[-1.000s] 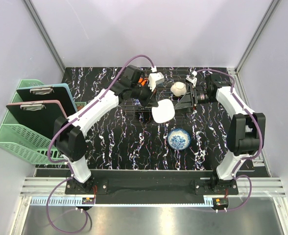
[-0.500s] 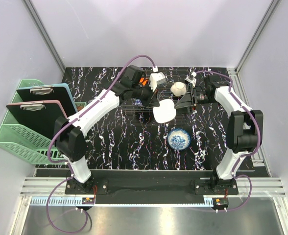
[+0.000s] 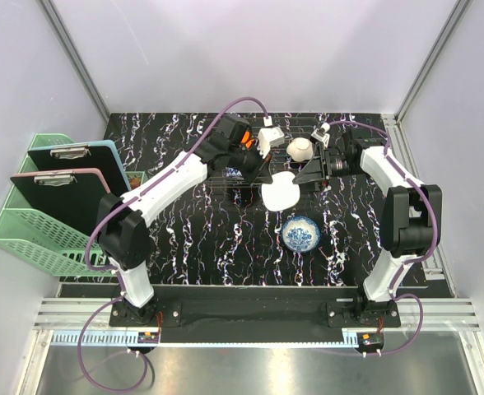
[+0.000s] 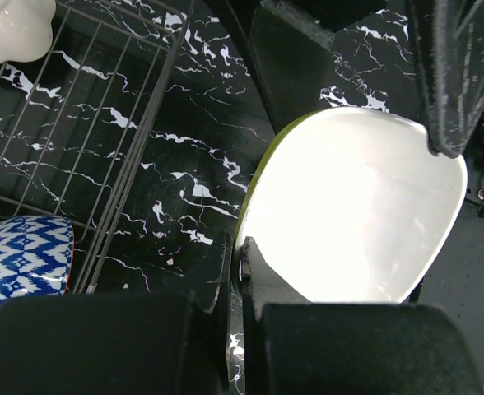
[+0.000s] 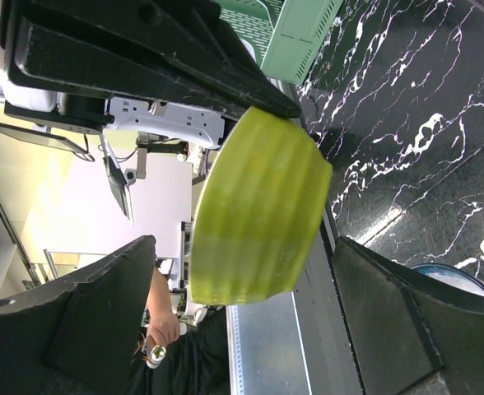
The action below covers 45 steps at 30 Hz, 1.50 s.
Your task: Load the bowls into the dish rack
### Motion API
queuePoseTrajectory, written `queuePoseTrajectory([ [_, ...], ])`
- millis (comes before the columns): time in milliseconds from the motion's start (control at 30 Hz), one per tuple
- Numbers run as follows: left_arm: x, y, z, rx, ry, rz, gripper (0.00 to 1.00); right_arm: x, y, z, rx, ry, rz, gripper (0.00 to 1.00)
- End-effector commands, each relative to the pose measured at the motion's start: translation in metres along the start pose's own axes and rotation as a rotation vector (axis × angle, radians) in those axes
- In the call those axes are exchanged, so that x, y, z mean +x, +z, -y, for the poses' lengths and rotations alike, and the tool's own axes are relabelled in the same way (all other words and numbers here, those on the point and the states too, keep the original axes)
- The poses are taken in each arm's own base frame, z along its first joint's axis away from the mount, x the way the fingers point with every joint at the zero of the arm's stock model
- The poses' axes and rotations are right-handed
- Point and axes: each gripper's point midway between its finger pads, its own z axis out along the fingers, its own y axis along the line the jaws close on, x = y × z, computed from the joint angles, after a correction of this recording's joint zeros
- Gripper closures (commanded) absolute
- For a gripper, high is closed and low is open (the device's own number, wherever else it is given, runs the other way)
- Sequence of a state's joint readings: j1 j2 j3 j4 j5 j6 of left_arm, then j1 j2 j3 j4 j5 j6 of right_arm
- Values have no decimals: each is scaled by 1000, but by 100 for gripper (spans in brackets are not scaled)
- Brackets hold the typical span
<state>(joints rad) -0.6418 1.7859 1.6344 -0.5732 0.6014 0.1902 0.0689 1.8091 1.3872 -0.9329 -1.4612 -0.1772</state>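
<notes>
Left wrist: left claw (image 4: 235, 265) pinches the tipped-up lime-green bowl (image 4: 357, 206) by its rim.

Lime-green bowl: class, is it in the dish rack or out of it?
Out. The left gripper pinches the lime-green bowl by its rim, beside the dish rack and outside its edge wire.

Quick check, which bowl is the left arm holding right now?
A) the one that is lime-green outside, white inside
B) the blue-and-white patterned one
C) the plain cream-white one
A: in the left wrist view the left fingers pinch the rim of the lime-green bowl, while the blue-and-white bowl lies apart, ungripped.
</notes>
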Motion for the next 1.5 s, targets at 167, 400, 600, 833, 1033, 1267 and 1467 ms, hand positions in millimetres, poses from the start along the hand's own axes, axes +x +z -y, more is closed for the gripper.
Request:
queuePoseTrajectory([
  [167, -32, -1, -1, -16, 61, 85, 100, 2, -2, -35, -119, -55, 17, 13],
  [400, -37, -1, 0, -11, 58, 95, 100, 4, 1, -29, -126, -37, 7, 16],
  [600, -38, -2, 1, -11, 61, 99, 100, 7, 8, -30, -143, -28, -12, 22],
  [833, -40, -1, 2, -10, 65, 102, 100, 11, 14, -33, -154, -28, -33, 30],
  [1033, -38, -2, 2, -15, 70, 100, 100, 12, 14, -34, -161, -24, -31, 44],
  [1267, -35, -2, 0, -22, 74, 95, 100, 13, 14, -36, -177, -16, -32, 73],
  [1467, -36, -2, -2, -33, 76, 95, 86, 12, 13, -35, -182, -2, -31, 100],
])
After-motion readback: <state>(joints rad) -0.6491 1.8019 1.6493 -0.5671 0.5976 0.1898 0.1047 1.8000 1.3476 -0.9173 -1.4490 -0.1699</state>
